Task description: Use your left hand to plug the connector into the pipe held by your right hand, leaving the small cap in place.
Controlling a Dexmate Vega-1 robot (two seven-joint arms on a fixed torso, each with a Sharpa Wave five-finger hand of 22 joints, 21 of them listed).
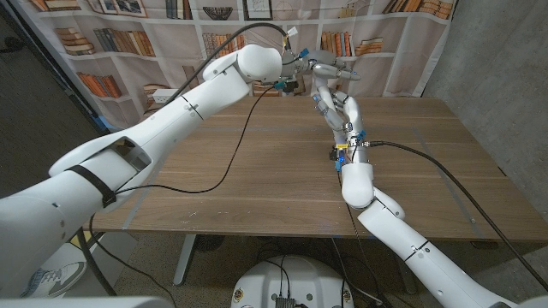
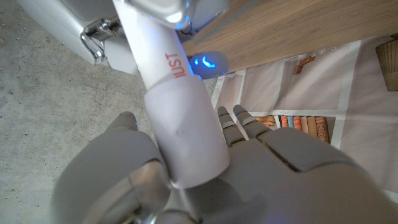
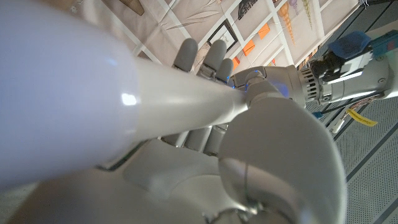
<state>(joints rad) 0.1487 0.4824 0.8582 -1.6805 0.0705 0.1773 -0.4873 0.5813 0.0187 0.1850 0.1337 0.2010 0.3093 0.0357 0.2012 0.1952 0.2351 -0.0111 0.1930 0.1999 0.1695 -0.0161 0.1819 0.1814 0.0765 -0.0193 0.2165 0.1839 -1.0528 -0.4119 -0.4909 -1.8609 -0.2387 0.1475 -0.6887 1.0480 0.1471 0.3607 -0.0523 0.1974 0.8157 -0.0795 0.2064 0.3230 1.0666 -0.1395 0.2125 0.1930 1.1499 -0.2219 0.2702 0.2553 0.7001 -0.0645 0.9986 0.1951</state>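
Above the table's far edge my two hands meet. My left hand (image 1: 295, 75) (image 2: 267, 180) grips a short white connector sleeve (image 2: 186, 143). A white pipe (image 2: 154, 59) with red lettering runs into the sleeve's open end. My right hand (image 1: 342, 111) (image 3: 180, 174) holds that pipe (image 3: 74, 93), which reaches from the camera toward my left arm's wrist (image 3: 311, 81). Its fingers (image 3: 199, 56) curl around the pipe. I cannot make out the small cap.
The wooden table (image 1: 257, 171) carries a black cable (image 1: 214, 180) that loops across it from my left arm. A bookshelf backdrop (image 1: 111, 43) hangs behind the table. A grey wall (image 1: 497, 51) stands at the right.
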